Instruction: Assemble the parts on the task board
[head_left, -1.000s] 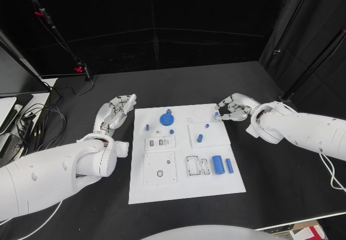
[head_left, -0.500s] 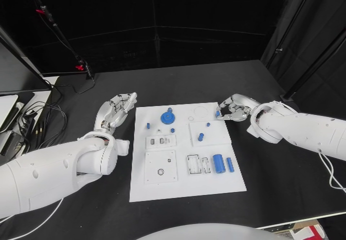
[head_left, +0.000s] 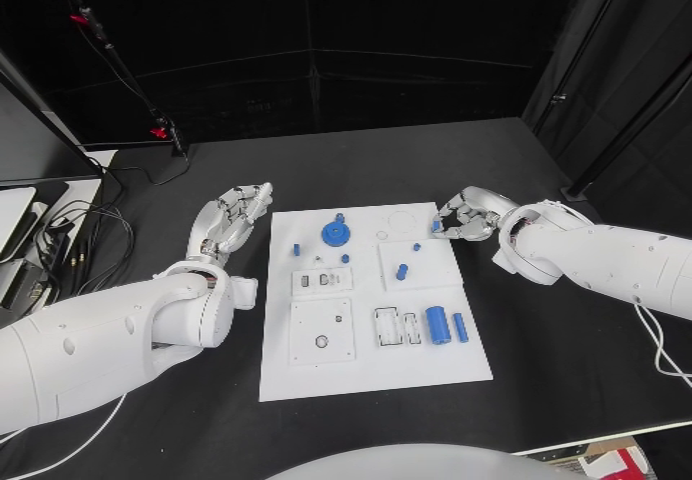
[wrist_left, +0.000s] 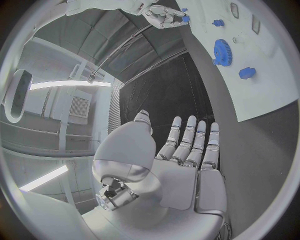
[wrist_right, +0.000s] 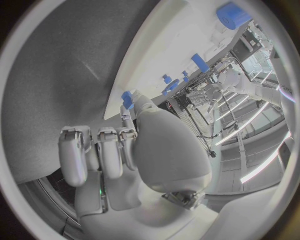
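Note:
The white task board lies in the middle of the black table. My right hand hovers at the board's far right corner and pinches a small blue part between thumb and a finger; the right wrist view shows that blue part at the fingertips. My left hand lies left of the board, fingers straight and apart, holding nothing; it is the flat left hand in the left wrist view. On the board sit a blue gear, small blue pegs and a blue cylinder.
White inset blocks with slots sit on the board's near half. Cables and a stand lie at the table's far left. Bare black table stretches right of the board.

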